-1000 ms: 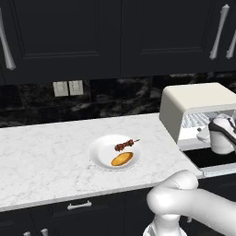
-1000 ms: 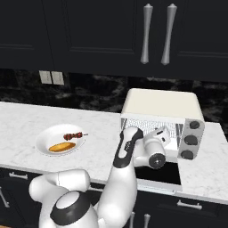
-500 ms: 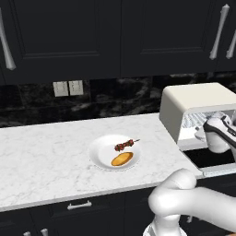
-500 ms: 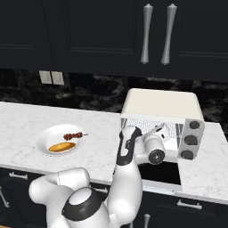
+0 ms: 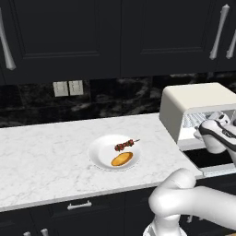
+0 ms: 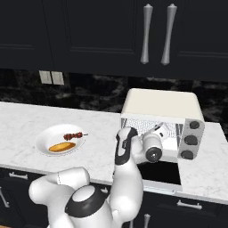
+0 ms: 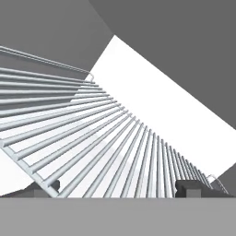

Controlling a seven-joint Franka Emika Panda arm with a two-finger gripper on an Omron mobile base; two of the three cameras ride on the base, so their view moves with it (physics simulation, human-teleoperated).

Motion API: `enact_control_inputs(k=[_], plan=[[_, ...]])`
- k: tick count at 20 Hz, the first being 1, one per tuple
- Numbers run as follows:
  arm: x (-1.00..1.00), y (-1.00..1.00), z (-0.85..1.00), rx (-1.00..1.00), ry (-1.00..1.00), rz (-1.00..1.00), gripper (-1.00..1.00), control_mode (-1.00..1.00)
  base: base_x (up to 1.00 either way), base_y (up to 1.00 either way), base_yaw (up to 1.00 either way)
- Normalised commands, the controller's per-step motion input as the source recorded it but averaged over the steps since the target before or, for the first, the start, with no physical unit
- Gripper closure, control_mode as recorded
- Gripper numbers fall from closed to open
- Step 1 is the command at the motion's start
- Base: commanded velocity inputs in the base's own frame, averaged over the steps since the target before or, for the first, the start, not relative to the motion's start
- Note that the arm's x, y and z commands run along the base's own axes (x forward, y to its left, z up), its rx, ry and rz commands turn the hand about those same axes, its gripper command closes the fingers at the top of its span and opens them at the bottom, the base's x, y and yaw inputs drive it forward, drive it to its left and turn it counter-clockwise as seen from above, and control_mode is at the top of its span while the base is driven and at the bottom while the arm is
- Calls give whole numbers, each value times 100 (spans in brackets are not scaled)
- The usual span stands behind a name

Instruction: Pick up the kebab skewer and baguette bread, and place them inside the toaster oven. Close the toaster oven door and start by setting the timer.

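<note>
On a white plate on the marble counter lie the kebab skewer and, just in front of it, the golden baguette bread; both also show on the plate, skewer and baguette. The cream toaster oven stands to the right with its dark glass door folded down flat. My gripper is open and holds nothing, pointing into the oven mouth just above the wire rack. From the base the hand hovers over the lowered door.
Three dark knobs sit on the oven's right front. Black upper cabinets with silver handles hang above, and a wall outlet is on the backsplash. Bare marble counter stretches left of the plate.
My hand has turned slightly and edged in toward the oven mouth. Plate, skewer and baguette have not moved.
</note>
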Motion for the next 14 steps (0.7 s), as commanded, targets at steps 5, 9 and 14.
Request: enact_control_inputs(k=[5, 9, 14], plan=[[0, -20, 0, 1, 5, 0, 100, -100, 0, 0, 0], [-10, -17, 0, 1, 2, 2, 100, -100, 0, 0, 0], [-90, -40, 0, 7, 0, 6, 100, -100, 0, 0, 0]])
